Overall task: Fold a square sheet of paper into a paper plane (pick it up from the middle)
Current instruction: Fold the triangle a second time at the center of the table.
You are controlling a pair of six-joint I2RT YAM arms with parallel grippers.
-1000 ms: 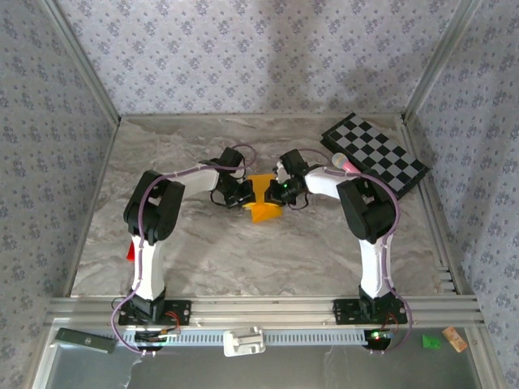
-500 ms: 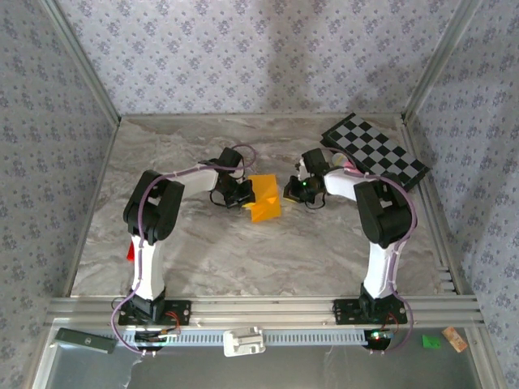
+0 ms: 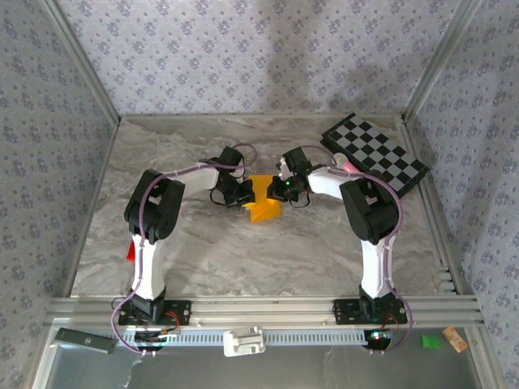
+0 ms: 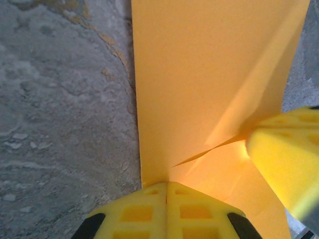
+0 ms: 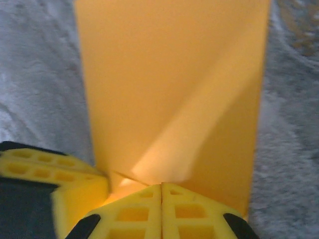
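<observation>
The orange-yellow sheet of paper [image 3: 264,204] lies partly folded on the marble table, between both grippers. A slanted crease and a raised flap show on the paper [image 4: 199,74] in the left wrist view. My left gripper [image 3: 246,194] is shut, its tips [image 4: 167,183] resting on the sheet's near edge. My right gripper [image 3: 276,192] is shut too, its tips [image 5: 161,185] on the opposite edge of the paper [image 5: 169,74]. The two grippers almost touch: the right one's finger [image 4: 284,159] shows in the left wrist view. I cannot tell whether either pinches the paper.
A black-and-white checkered board [image 3: 375,151] lies at the back right, with a pink-tipped stick [image 3: 345,164] beside it. A small red block [image 3: 130,251] sits by the left arm. Patterned walls close in the table on three sides.
The right gripper pulled away to the right toward the board, then came back onto the paper. The sheet looked wider while it was away. The left gripper stayed put.
</observation>
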